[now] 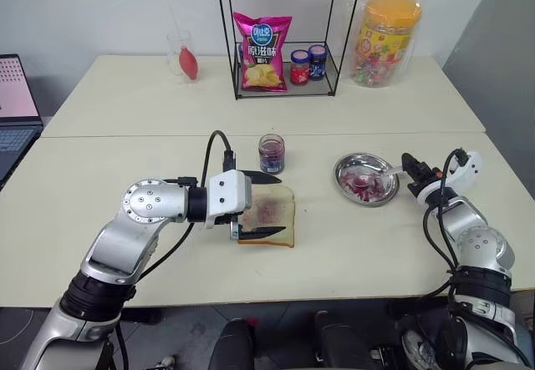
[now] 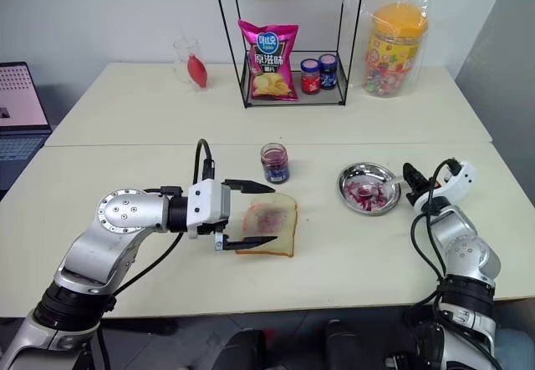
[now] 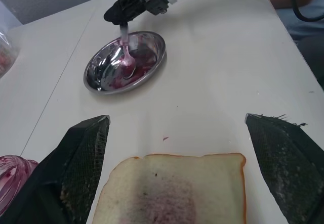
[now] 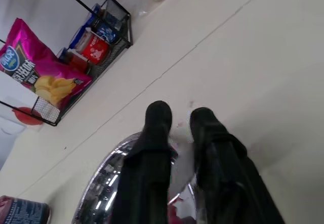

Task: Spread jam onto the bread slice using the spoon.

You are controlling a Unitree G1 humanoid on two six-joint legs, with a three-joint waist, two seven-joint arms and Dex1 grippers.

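- The left claw [image 1: 261,205] stands wide open and empty at lower centre of the head view, one finger on each side of the bread slice [image 1: 269,215]. Both fingers hang too high for a nudge to drag the slice across the table [image 1: 351,253].
- The bread slice lies flat at centre, with a faint smear of jam [image 3: 164,204] in its middle. The coat looks thin, so my guess is that spreading is only partly done.
- At centre right, the right claw [image 3: 123,26] sits at the rim of the steel dish [image 1: 343,172], its fingers a little apart around the spoon [image 3: 125,64] handle. Whether they truly grip it, I cannot tell. A loose hold could let the spoon tip and drop jam on the table.
- The open jam jar [image 1: 271,153] stands just beyond the slice; a passing arm might knock it.
- The left wrist view shows the spoon bowl resting in the jam-smeared dish, which the head view leaves indistinct. The right wrist view shows the gap between the fingers [image 4: 152,138].
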